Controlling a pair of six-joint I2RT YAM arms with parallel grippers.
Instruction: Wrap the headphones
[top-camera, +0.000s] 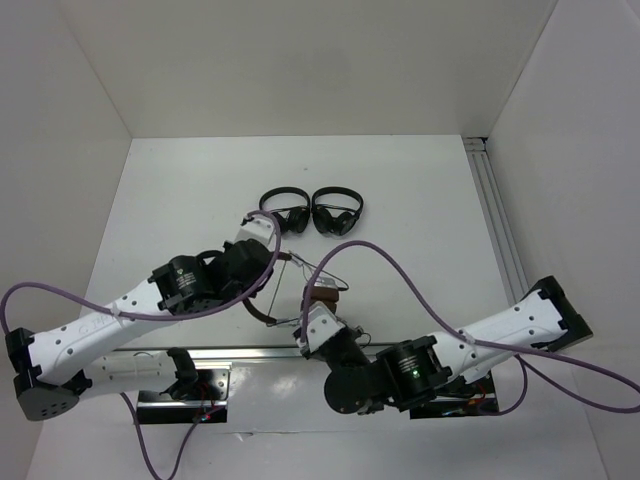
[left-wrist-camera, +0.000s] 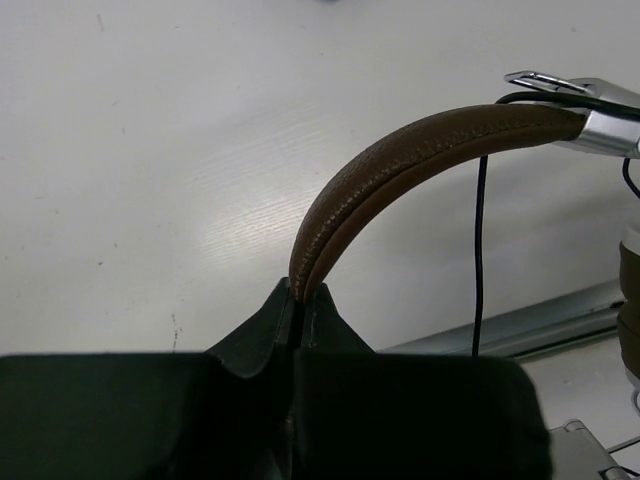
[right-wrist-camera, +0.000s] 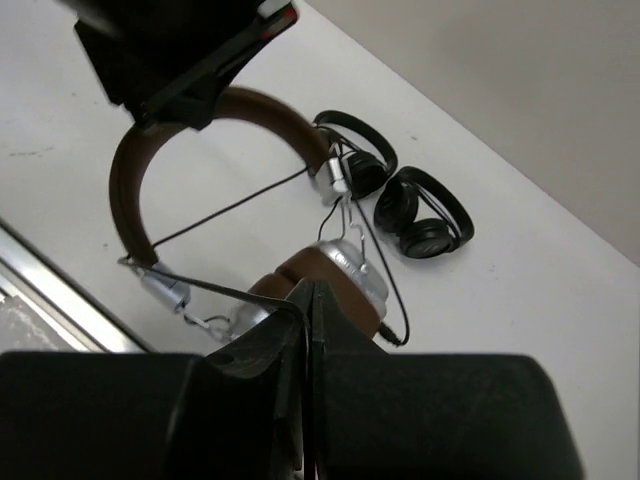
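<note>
The headphones (top-camera: 322, 293), with brown headband (left-wrist-camera: 420, 150) and silver cups (right-wrist-camera: 340, 270), sit near the table's front centre between the two arms. My left gripper (top-camera: 266, 292) is shut on the headband, which rises from between the jaws (left-wrist-camera: 298, 295) in the left wrist view. My right gripper (top-camera: 306, 326) is just in front of the ear cups; in the right wrist view (right-wrist-camera: 310, 297) it is shut on the thin dark cable (right-wrist-camera: 215, 290). The cable also runs across the headband arc (right-wrist-camera: 230, 205) and hangs beside the band (left-wrist-camera: 480, 250).
Two small all-black headphones (top-camera: 285, 212) (top-camera: 337, 212) lie side by side behind the brown pair. An aluminium rail (top-camera: 250, 352) runs along the front under the arms, and another (top-camera: 495, 210) along the right wall. White walls enclose the table.
</note>
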